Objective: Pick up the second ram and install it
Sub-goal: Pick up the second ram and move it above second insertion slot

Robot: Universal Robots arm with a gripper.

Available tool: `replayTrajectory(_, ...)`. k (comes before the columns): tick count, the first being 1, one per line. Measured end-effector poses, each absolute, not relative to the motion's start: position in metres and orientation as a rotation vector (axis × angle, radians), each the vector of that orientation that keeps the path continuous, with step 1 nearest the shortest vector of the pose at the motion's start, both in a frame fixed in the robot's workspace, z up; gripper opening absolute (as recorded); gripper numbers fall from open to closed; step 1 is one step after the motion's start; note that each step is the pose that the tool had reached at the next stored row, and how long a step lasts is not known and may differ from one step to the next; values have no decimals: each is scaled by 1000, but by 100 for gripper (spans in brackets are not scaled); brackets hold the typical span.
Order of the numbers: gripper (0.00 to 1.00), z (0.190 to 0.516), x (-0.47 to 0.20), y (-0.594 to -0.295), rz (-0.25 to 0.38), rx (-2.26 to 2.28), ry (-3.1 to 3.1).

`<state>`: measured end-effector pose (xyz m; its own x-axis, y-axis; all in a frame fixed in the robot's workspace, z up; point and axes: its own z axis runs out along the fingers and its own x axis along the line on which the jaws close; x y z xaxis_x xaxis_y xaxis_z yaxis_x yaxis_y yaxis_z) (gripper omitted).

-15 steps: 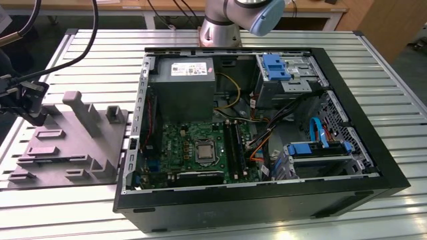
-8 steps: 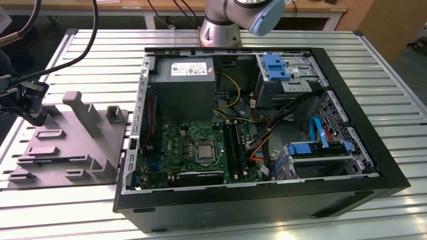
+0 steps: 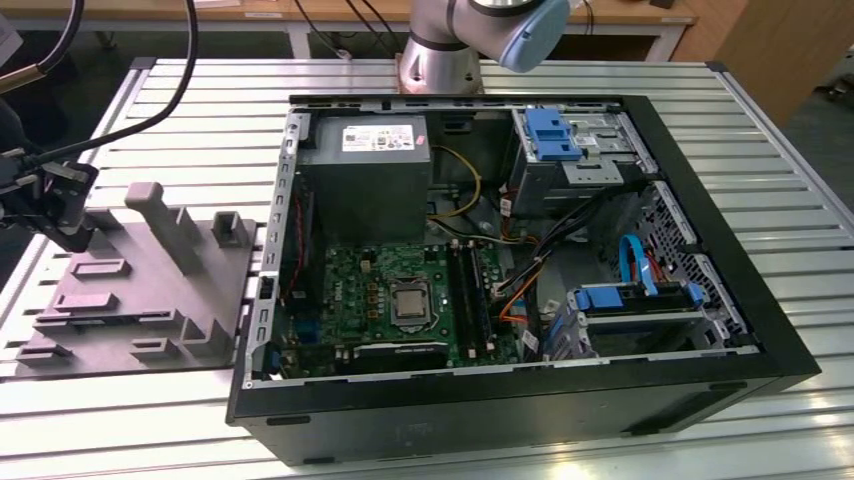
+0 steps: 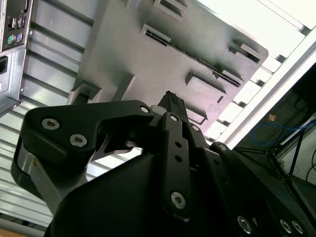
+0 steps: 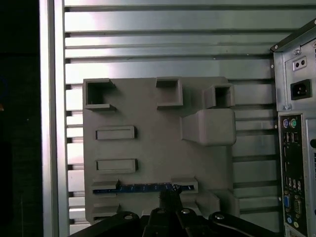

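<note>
Fingers drawn together hung at the exterior view's far left, just over the second ram, which stood on edge in a slot of the grey holder on the tabletop. A clean pick likely needed them squared across the stick's top edge, then a straight lift. The open computer case stood to the right.

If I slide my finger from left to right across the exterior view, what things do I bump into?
gripper → grey tray → green motherboard → drive with blue rails
</note>
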<state>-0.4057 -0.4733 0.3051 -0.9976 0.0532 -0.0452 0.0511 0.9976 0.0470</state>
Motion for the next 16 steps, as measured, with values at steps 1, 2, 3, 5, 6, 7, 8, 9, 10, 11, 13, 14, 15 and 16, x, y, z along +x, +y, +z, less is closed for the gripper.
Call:
replayTrajectory(1, 10, 305, -406, -473, 71, 59, 3094)
replayTrajectory(2, 10, 305, -406, -473, 71, 35, 3095)
replayTrajectory(3, 10, 304, -406, -473, 71, 9, 3095)
replayTrajectory(5, 10, 304, -406, -473, 72, -46, 3096)
replayTrajectory(6, 10, 304, -406, -473, 72, -75, 3096)
replayTrajectory(7, 10, 303, -406, -473, 73, -105, 3095)
replayTrajectory(8, 10, 303, -406, -473, 74, -133, 3095)
replayTrajectory(9, 10, 303, -406, -473, 74, -160, 3094)
replayTrajectory(10, 10, 302, -406, -473, 75, -188, 3093)
replayTrajectory(11, 10, 302, -406, -473, 75, -216, 3091)
replayTrajectory(13, 10, 301, -406, -473, 77, -272, 3088)
replayTrajectory(14, 10, 301, -406, -473, 77, -299, 3086)
replayTrajectory(15, 10, 300, -406, -473, 78, -330, 3083)
replayTrajectory(16, 10, 300, -406, -473, 78, -358, 3080)
